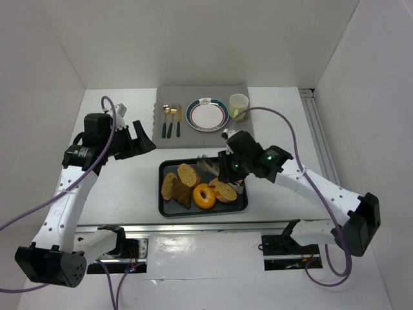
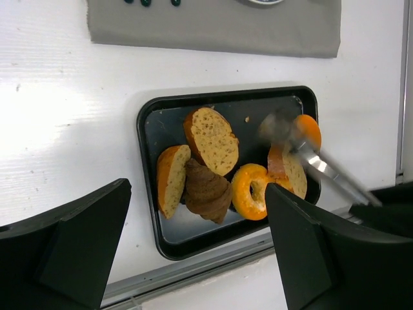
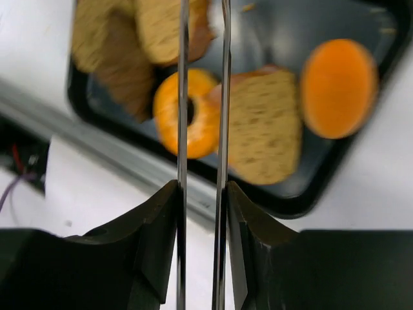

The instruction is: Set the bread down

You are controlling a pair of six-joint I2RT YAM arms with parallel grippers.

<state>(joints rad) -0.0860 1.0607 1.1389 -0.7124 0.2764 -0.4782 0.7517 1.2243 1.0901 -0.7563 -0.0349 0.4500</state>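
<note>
While every piece of bread [image 1: 188,174] lies in the black tray [image 1: 203,214] at the lower centre of the top view, the task looks barely begun. The white plate [image 1: 206,117] on the grey mat [image 1: 193,93] at the upper centre carries no bread. In the tray, a ring-shaped roll [image 1: 204,196] sits at the bottom centre. A dark croissant [image 1: 182,192] and cut slices [image 1: 169,185] lie to its left, and another slice [image 2: 287,171] and an orange bun half [image 2: 308,131] are on the tray's right side.

The right gripper [image 3: 201,190] is pressed together on metal tongs [image 3: 182,129], whose two thin blades run up the middle of the right wrist view between its fingers. In the left wrist view the tong tips are blurred over the tray's upper right, just beside the orange half. I cannot tell whether they touch it, and nothing appears caught between them. The left gripper [image 1: 142,137] hangs spread wide, holding nothing, at the left of the top view, apart from the tray.

By my reading, what is left is to close the tongs on a piece, lift it, carry it up the frame to the plate and release it.
</note>
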